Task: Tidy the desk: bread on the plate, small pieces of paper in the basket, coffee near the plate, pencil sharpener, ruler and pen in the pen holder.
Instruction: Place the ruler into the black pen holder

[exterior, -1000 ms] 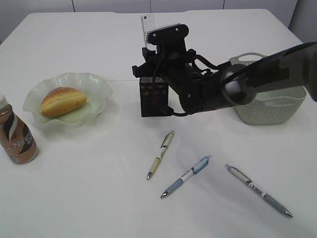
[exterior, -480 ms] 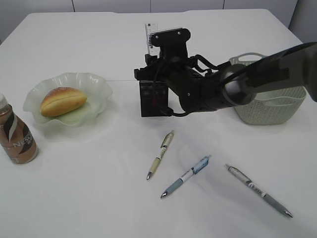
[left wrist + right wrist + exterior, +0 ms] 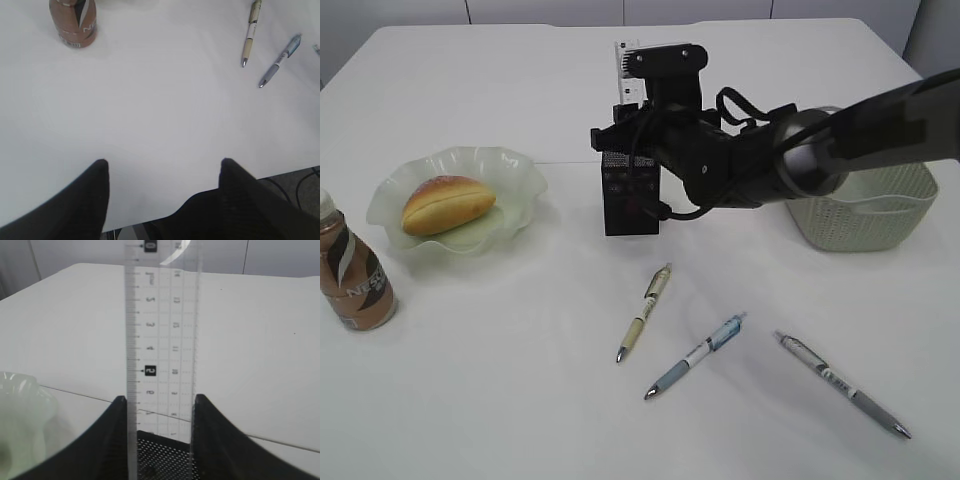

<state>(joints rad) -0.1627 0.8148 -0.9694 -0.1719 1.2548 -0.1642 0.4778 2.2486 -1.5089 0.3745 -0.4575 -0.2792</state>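
white desk (image 3: 470,400) fills every view, and the right arm reaches across its middle from the basket (image 3: 880,215), which sits off behind that arm's elbow. below the right gripper (image 3: 635,140) stands the pen holder (image 3: 628,195), black mesh, upright, its open mouth directly under the fingertips. off to the gripper's left, well apart, the plate (image 3: 510,165) carries the bread (image 3: 447,203), with the coffee (image 3: 353,275) just beyond the plate's near edge.

between the right gripper's two fingers (image 3: 112,440) the ruler (image 3: 161,340) stands upright, long axis vertical, its lower end reaching the holder's mesh rim and its top rising above the wrist. the fingers sit at the ruler's two long edges, about as far apart as its width; whether they press it or have just let go i cannot tell. judged from this, the ruler is as good as delivered, and what remains is to free it straight up without tipping it.

nearer than the holder, three pens lie flat and slanted: the cream pen (image 3: 644,312) furthest back, the blue pen (image 3: 695,356) beside it, the grey pen (image 3: 842,384) furthest right. the left gripper (image 3: 165,175) hangs spread wide and empty over bare desk, with the cream and blue pens ahead to its right.
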